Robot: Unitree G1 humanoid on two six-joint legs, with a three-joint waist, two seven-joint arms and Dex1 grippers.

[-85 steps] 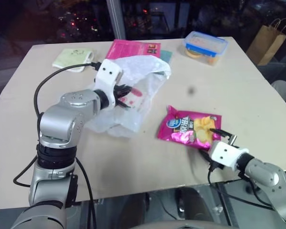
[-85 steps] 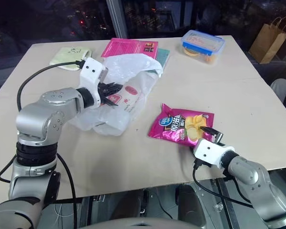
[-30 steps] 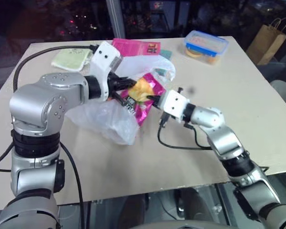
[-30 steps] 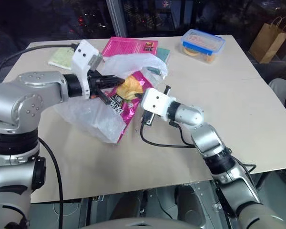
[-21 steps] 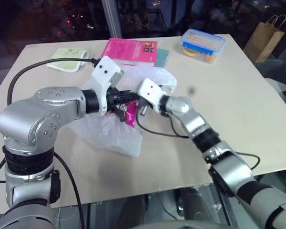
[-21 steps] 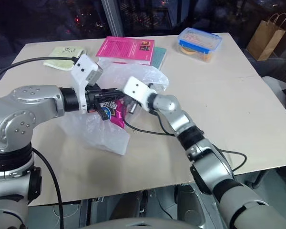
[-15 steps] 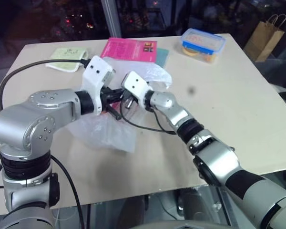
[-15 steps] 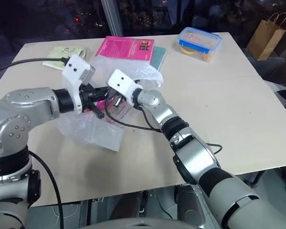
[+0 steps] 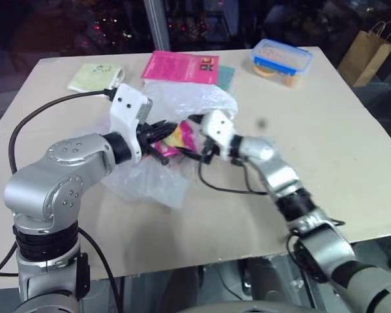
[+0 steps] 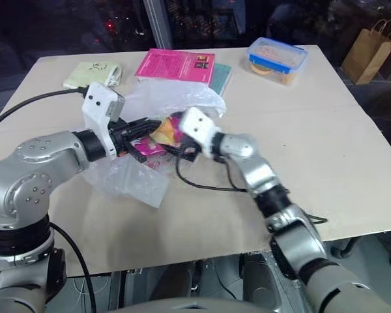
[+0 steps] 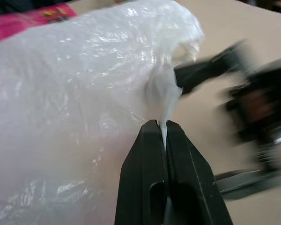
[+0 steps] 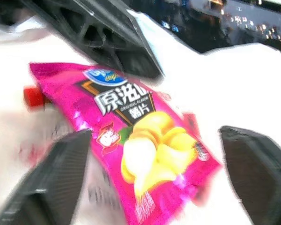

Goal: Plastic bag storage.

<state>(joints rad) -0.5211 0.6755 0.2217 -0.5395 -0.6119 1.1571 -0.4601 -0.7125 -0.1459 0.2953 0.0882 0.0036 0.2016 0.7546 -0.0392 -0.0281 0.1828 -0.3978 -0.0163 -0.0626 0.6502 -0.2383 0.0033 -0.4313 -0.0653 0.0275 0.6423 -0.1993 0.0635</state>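
Done: glossy pink chips packet (image 12: 131,140) lies inside the thin translucent white plastic bag (image 11: 70,93).
Left gripper (image 11: 164,129): pinches the bag's rim.
Right gripper (image 12: 154,173): fingers spread wide, packet released.
Left: likely withdrawing the right arm.

Pink chips packet (image 12: 131,140) between spread pincer fingers (image 12: 47,183)

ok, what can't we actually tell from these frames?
- Head views: how deep the chips packet sits in the plastic bag; the bag's folds and both arms cover it.
- Right wrist view: the right gripper, jaws wide, is blurred, so whether the packet touches either jaw is unclear.
- Left wrist view: the left gripper pinches the bag film, which hides everything behind it.
- Box contents: too small.
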